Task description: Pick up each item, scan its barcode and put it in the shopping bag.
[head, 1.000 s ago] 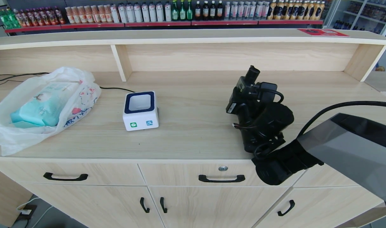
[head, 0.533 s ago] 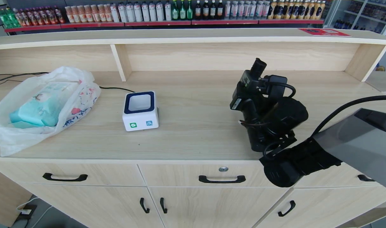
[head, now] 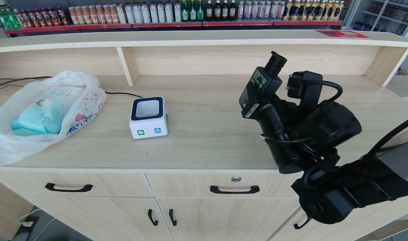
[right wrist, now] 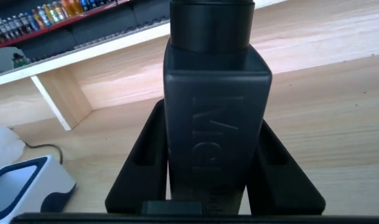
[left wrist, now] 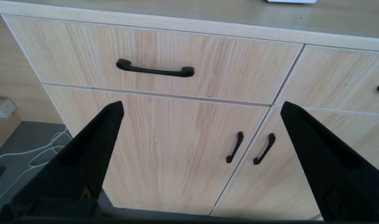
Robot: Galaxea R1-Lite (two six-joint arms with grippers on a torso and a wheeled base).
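A black rectangular bottle [head: 261,83] with a round cap is held above the right part of the wooden counter [head: 204,140], tilted cap-up, with my right gripper [head: 270,117] shut on its lower body. In the right wrist view the bottle [right wrist: 214,118] stands between the two fingers [right wrist: 142,168]. The white scanner cube [head: 148,117] with a dark blue rim sits mid-counter, left of the bottle. The white plastic shopping bag [head: 9,140] lies at the far left with a teal wipes pack [head: 40,112] inside. My left gripper [left wrist: 201,109] is open, low in front of the cabinet doors.
A raised ledge [head: 204,38] with a vertical divider [head: 127,65] runs along the counter's back. A black cable [head: 118,93] leads from the scanner toward the bag. Drawers with black handles [left wrist: 155,68] lie below the counter edge. Shelves of drink bottles [head: 177,11] stand behind.
My right arm has lifted the black bottle higher and drawn it a little right, closer to the head camera. Scanner and bag stay put.
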